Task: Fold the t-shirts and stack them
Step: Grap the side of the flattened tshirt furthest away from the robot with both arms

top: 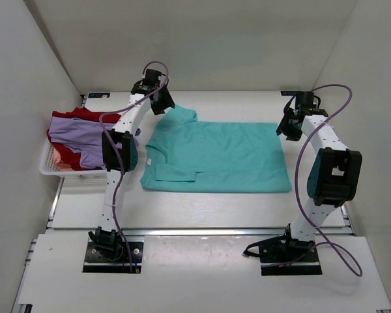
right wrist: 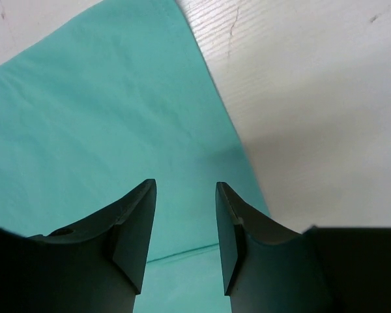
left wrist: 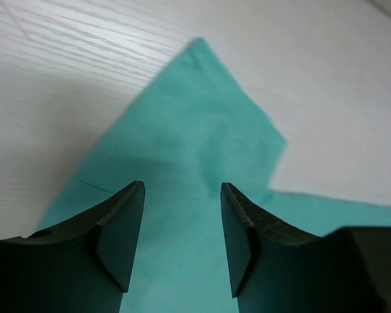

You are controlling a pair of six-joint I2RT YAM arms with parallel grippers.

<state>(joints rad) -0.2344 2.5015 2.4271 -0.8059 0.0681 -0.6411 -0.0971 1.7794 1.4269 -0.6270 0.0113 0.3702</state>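
Observation:
The teal t-shirt (top: 218, 156) lies spread on the table, its near side folded over, collar to the left. My left gripper (top: 163, 104) hangs open and empty over its far left sleeve (left wrist: 202, 130). My right gripper (top: 288, 127) hangs open and empty over the shirt's far right corner (right wrist: 117, 98). The lavender t-shirt (top: 75, 130) and the red t-shirt (top: 68, 156) lie heaped in the basket at the left. In the wrist views both pairs of fingers (left wrist: 124, 228) (right wrist: 133, 228) stand apart with teal cloth below them.
The white lattice basket (top: 49, 168) sits at the table's left edge. White walls close in the table on the left, back and right. Bare table shows beyond the shirt's far edge (top: 234, 104) and in front of it (top: 202, 208).

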